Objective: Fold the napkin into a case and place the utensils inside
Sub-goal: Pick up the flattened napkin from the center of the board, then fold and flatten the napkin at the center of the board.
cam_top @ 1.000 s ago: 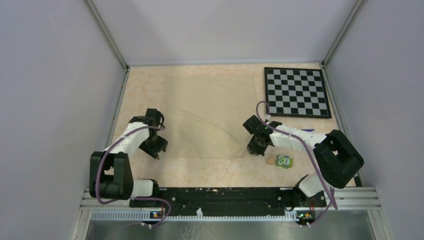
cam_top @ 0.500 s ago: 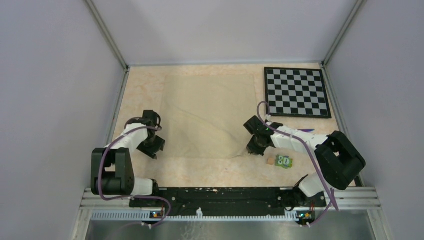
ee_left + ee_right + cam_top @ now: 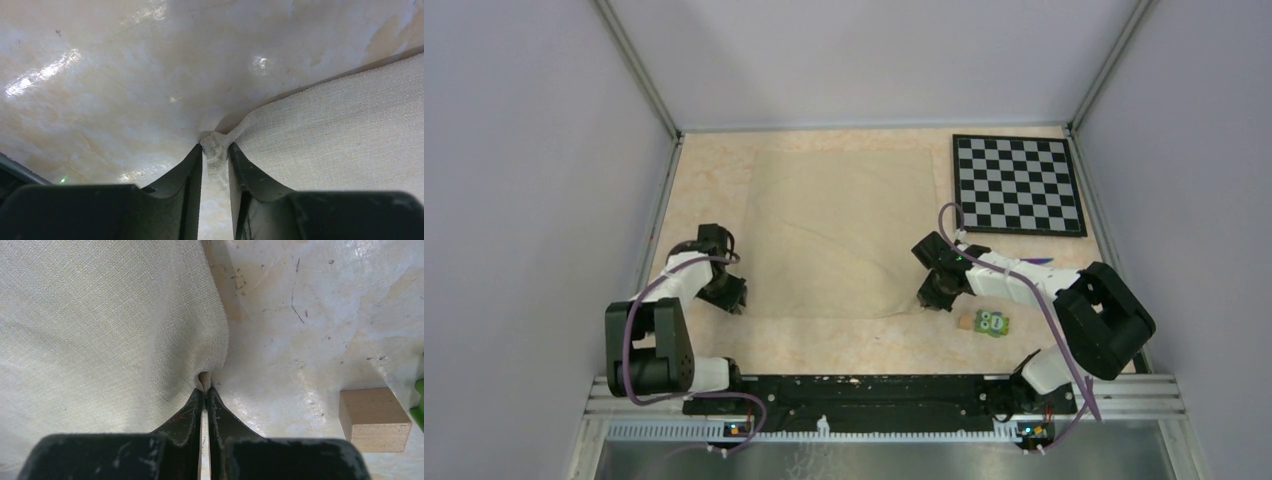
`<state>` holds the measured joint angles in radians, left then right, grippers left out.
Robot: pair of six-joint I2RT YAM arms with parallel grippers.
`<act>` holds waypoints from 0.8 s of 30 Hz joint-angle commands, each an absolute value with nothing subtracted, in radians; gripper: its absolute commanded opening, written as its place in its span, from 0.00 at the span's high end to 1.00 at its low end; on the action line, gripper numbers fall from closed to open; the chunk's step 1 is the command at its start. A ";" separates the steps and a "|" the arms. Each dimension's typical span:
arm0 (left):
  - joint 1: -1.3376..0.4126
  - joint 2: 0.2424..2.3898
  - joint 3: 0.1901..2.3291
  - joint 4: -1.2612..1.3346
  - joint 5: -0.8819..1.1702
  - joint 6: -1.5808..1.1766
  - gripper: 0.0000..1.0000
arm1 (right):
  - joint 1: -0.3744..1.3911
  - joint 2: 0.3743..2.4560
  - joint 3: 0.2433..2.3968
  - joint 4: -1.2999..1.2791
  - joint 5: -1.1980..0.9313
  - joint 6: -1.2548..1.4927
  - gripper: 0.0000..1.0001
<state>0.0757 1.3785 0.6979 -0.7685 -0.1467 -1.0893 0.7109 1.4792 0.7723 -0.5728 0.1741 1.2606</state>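
Napkin: beige cloth [image 3: 844, 230] spread flat mid-table, left of the chessboard [image 3: 1018, 185].
Left gripper [image 3: 215, 150]: pinching the napkin's near-left corner, cloth bunched between its fingers.
Right gripper [image 3: 205, 385]: clamped tight on the near-right corner, near a small wooden block [image 3: 372, 419].

Top view: both near corners of the napkin [image 3: 844, 235] are covered, the lower-left one under the left gripper [image 3: 729, 297], the lower-right one under the right gripper [image 3: 939, 295]. Jaw stance unreadable from this height. Utensils [image 3: 1039, 261]: only a thin dark-purple sliver shows beside the right arm, right of centre; count and type too small to tell. Markings on the green block [image 3: 993, 323] not resolvable. Left wrist view: cloth runs off the right edge, its pinched tip vanishes between the fingers, and the finger bases are blurred and cut by the bottom edge. Right wrist view: cloth cut at the left and top edges; green block clipped by the right edge.
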 commanded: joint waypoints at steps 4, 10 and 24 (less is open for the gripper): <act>0.122 1.370 0.618 -0.689 -0.198 -1.061 1.00 | 0.708 1.447 0.746 -0.577 0.213 1.235 1.00; 0.138 1.171 0.713 -0.746 -0.120 -0.979 1.00 | 0.705 1.317 0.790 -0.562 0.260 1.070 1.00; 0.138 0.633 1.432 -0.941 -0.194 -0.778 1.00 | 0.746 0.765 1.054 -0.164 -0.235 0.626 1.00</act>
<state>0.1303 0.7132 1.2121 -0.8829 -0.1246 -0.8566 0.7177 0.8371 0.9165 -0.3302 -0.0322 0.7437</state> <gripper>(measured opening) 0.008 0.011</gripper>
